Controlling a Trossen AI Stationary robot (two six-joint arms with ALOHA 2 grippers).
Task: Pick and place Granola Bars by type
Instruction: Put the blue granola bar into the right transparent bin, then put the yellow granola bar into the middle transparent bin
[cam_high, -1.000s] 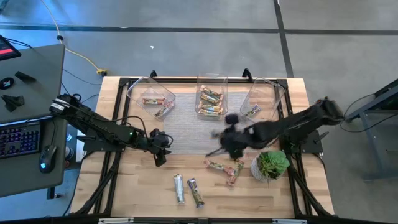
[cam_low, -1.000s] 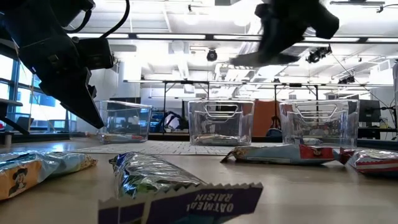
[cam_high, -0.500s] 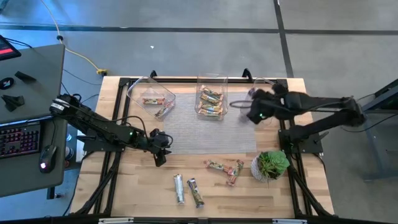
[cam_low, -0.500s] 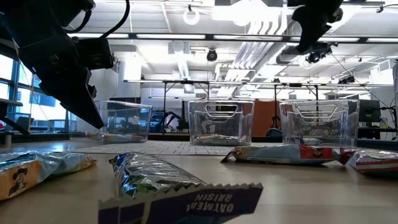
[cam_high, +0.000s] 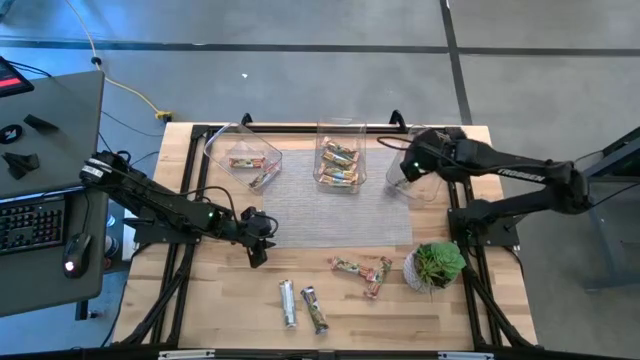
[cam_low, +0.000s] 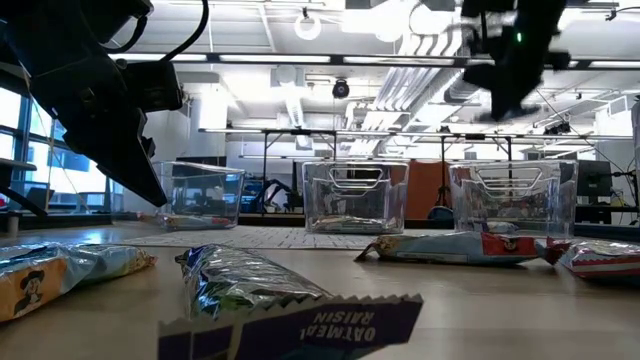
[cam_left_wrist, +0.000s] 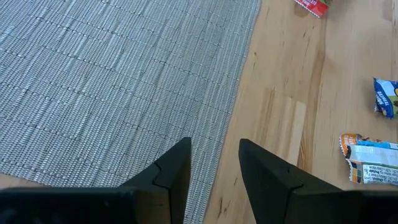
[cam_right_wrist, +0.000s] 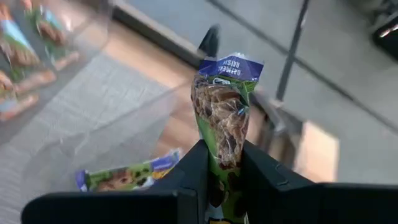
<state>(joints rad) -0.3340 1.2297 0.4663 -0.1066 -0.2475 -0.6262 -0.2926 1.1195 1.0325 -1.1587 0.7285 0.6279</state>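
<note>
My right gripper (cam_high: 404, 172) hangs over the right clear bin (cam_high: 432, 150) at the table's far right, shut on a green and purple "oatmeal raisin" bar (cam_right_wrist: 224, 106). A matching bar (cam_right_wrist: 127, 176) lies on that bin's floor. The middle bin (cam_high: 340, 128) holds several bars, the left bin (cam_high: 243, 158) two. Loose bars lie flat on the wood: two silver ones (cam_high: 288, 303) (cam_high: 316, 311) and two orange-red ones (cam_high: 350, 267) (cam_high: 378, 277). My left gripper (cam_high: 258, 243) (cam_left_wrist: 214, 163) waits open, low over the grey mat's near edge. My right gripper pinches the green and purple bar between its two fingers (cam_right_wrist: 194, 165) by one end of the wrapper (cam_right_wrist: 222, 155). The rest of the bar, with its purple crimped end (cam_right_wrist: 231, 65), sticks out past the fingertips along them. It is lifted clear above the right bin.
A grey woven mat (cam_high: 330, 215) covers the table's middle. A small potted plant (cam_high: 436, 265) stands near the right edge, beside the orange-red bars. A desk with keyboard and mouse (cam_high: 40, 225) sits off the table's left side.
My right gripper, carrying the bar, has swung from above the loose bars by the plant up and toward the table's far right, stopping over the right bin. The left arm has kept still.
</note>
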